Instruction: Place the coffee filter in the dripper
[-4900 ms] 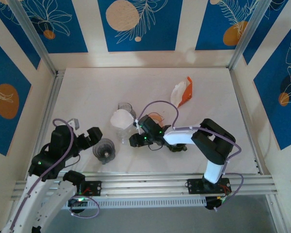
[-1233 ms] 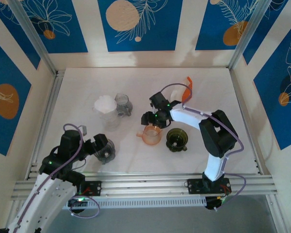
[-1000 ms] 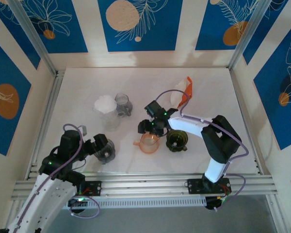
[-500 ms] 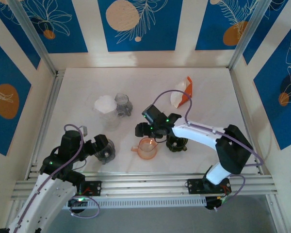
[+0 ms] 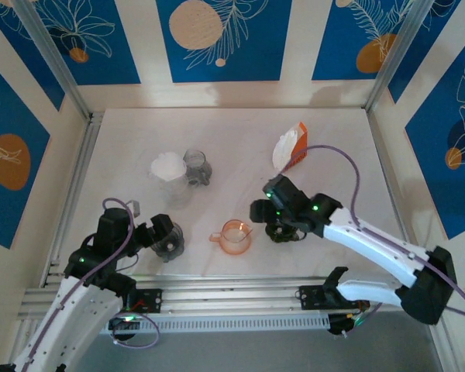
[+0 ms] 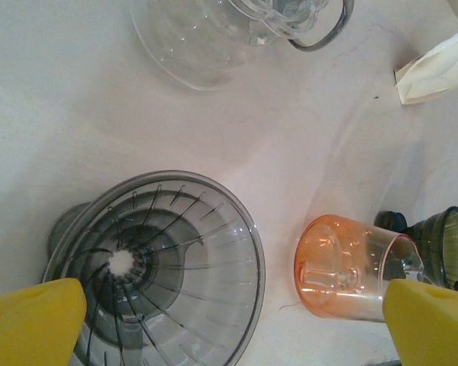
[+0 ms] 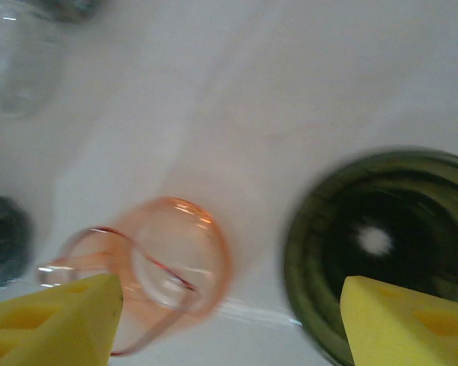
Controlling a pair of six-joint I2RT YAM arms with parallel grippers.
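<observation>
Just right of the orange cup [image 5: 234, 236], the right gripper [image 7: 227, 297] hangs spread wide. Left of it, the left gripper [image 6: 233, 297] is spread too, at the grey dripper [image 5: 168, 240]. The coffee filter [image 5: 168, 165] sits further back-left.

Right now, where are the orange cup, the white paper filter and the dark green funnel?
orange cup [image 5: 235, 237], top view, its inner floor.
white paper filter [image 5: 168, 165], top view, middle of the paper.
dark green funnel [image 7: 328, 245], right wrist view, its ribbed inner wall.
</observation>
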